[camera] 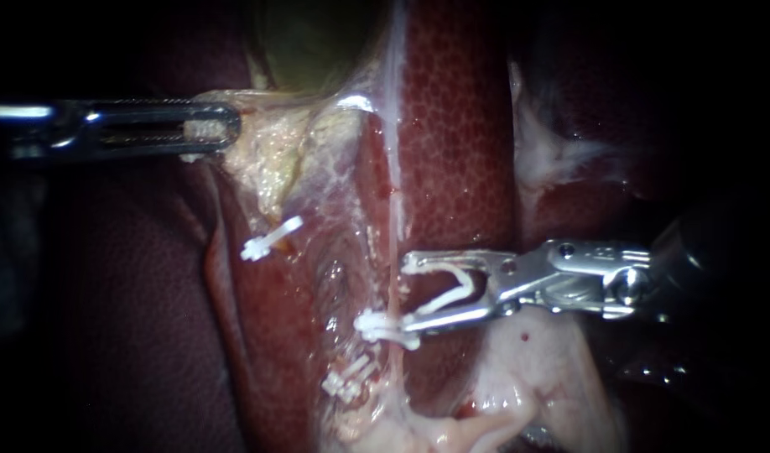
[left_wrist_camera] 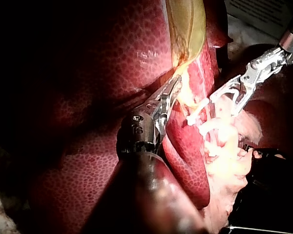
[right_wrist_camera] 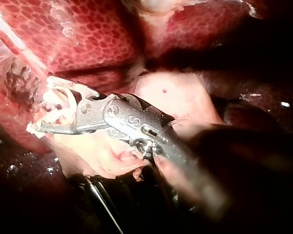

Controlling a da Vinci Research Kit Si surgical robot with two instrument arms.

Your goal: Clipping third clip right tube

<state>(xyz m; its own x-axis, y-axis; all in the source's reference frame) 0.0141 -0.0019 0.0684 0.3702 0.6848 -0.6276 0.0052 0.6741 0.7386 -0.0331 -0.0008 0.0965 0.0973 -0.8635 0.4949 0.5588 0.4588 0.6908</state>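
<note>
My right instrument [camera: 406, 294] comes in from the right with its jaws apart, holding a white clip [camera: 452, 289] between them. The clip's open end reaches the thin pale right tube [camera: 393, 218], which runs down over the liver [camera: 460, 151]. A white clip [camera: 351, 382] sits lower on that strand, and another [camera: 270, 238] lies on the left tube. My left instrument [camera: 221, 130] is shut on pale tissue at the gallbladder [camera: 309, 42], holding it to the left. The right wrist view shows the clip [right_wrist_camera: 56, 109] in the jaws [right_wrist_camera: 39, 109] against the tissue.
Pale fatty tissue [camera: 528, 369] lies under my right instrument's jaws. Dark liver surface [camera: 108, 319] fills the left side. In the left wrist view my left instrument [left_wrist_camera: 171, 92] grips yellowish tissue, with the other instrument [left_wrist_camera: 229, 100] beyond it.
</note>
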